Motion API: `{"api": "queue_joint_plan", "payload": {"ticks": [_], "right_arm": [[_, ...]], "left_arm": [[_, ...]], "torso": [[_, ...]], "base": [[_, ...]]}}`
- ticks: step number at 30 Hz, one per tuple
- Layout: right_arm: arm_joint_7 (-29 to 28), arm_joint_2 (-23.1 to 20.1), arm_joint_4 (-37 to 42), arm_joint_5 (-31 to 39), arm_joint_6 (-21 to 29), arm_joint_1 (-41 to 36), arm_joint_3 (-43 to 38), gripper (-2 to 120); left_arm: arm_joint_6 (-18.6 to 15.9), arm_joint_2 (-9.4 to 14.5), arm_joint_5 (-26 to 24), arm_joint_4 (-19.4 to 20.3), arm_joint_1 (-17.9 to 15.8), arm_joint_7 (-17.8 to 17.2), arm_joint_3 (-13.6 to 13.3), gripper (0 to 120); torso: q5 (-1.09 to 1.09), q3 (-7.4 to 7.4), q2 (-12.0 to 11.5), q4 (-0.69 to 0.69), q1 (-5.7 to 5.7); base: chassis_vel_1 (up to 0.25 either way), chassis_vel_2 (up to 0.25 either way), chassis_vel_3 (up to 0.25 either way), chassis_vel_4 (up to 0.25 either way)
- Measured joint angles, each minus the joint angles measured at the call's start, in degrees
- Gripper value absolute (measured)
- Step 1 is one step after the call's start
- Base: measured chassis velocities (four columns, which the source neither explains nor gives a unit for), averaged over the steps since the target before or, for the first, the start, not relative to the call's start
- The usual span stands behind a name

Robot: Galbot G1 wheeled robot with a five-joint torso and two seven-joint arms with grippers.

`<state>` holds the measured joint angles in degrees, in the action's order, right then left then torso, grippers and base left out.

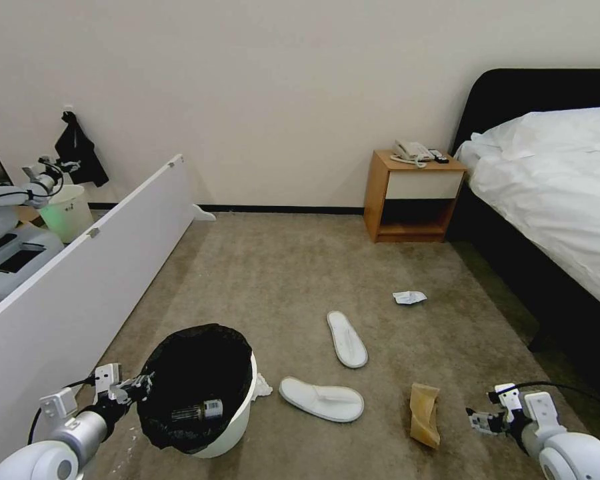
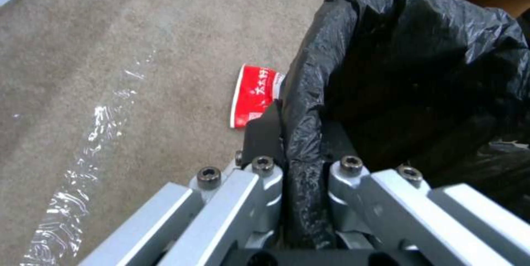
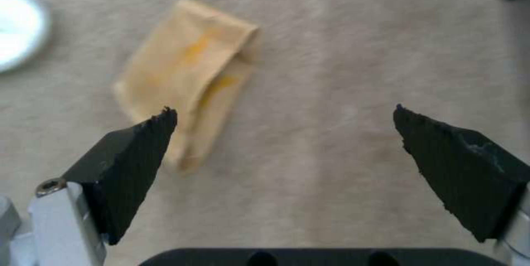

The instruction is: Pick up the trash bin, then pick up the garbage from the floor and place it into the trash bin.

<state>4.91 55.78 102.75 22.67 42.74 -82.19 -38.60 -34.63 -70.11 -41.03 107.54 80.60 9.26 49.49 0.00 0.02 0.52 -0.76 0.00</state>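
Where slippers (image 1: pixel 321 399) lie, paper (image 1: pixel 425 413) beside.

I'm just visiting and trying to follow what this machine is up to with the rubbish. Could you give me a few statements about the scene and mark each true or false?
1. The left gripper is clamped on the rim of the trash bin. True.
2. The right gripper is holding the tan folded paper. False: its fingers are spread open above the floor, and the paper lies untouched on the carpet.
3. Two white slippers lie on the floor. True.
4. The trash bin is empty. False: a small bottle lies inside on the black liner.
5. A red-white snack packet lies on the floor beside the bin. True.
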Motion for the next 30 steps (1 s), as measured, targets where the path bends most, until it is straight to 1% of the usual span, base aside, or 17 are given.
{"api": "queue_joint_plan", "payload": {"ticks": [2,4,5,6,8,11,13,20,22,26,28,30], "right_arm": [[2.01,0.16,-1.57,1.91,-0.46,0.71,1.0,100],[2.52,0.27,-2.38,2.68,-0.8,1.09,1.59,100],[3.29,0.55,-4.12,3.59,-2.04,1.95,2.62,100],[3.29,0.55,-4.12,3.59,-2.04,1.95,2.62,100],[4.23,1.34,-6.88,4.69,-4.33,3.74,4.04,100],[4.52,1.7,-7.87,5.11,-4.82,4.58,4.63,100],[4.72,2.79,-10.36,5.63,-5.69,7.01,6.18,100],[4.79,3.98,-15.52,5.0,-7.88,10.4,8.54,100],[5.14,4.72,-18.79,3.8,-9.86,12.21,9.11,100],[5.35,5.16,-20.64,3.29,-10.71,13.23,9.33,100],[5.87,6.13,-23.69,2.75,-12.86,15.04,9.7,100],[6.05,6.47,-24.39,2.59,-13.27,15.48,9.78,100]], "left_arm": [[0.06,-0.08,0.02,-0.08,0.14,0.04,-0.18,5],[0.07,-0.14,0.02,-0.09,0.18,0.06,-0.25,5],[0.08,-0.18,0.03,-0.09,0.23,0.07,-0.31,5],[0.08,-0.18,0.03,-0.09,0.23,0.07,-0.31,5],[0.09,-0.19,0.04,-0.08,0.27,0.09,-0.35,5],[0.1,-0.18,0.05,-0.09,0.32,0.09,-0.35,5],[0.11,-0.14,0.1,-0.09,0.47,0.11,-0.35,5],[0.15,-0.18,0.17,-0.1,0.56,0.12,-0.23,5],[0.25,-0.35,0.27,-0.16,0.71,0.15,-0.16,5],[0.4,-0.46,0.44,-0.29,0.8,0.2,-0.15,5],[0.54,-0.71,0.62,-0.41,0.79,0.26,-0.2,5],[0.55,-0.75,0.64,-0.43,0.77,0.27,-0.25,5]], "torso": [[0.0,0.0,0.0,0.0,0.0],[0.0,0.0,0.0,0.01,0.0],[0.0,0.0,0.0,0.0,0.0],[0.0,0.0,0.0,0.0,0.0],[0.0,0.0,0.0,0.0,0.0],[0.0,0.0,0.0,0.0,0.0],[0.0,0.0,0.0,0.01,0.0],[0.0,0.0,0.0,0.0,0.0],[0.0,0.01,0.0,0.0,0.0],[0.0,0.01,0.0,0.0,0.0],[0.0,0.0,0.0,0.0,0.0],[0.0,0.0,0.0,0.0,0.0]], "base": [[0.0,0.0,0.0,0.0],[0.0,0.0,0.0,0.0],[0.0,0.0,0.0,0.0],[0.0,0.0,0.0,0.0],[0.0,0.0,0.0,0.0],[0.0,0.0,0.0,0.0],[0.0,0.0,0.0,0.0],[0.0,0.0,0.0,0.0],[0.0,0.0,0.0,0.0],[0.0,0.0,0.0,0.0],[0.0,0.0,0.0,0.0],[0.0,0.0,0.0,0.0]]}}
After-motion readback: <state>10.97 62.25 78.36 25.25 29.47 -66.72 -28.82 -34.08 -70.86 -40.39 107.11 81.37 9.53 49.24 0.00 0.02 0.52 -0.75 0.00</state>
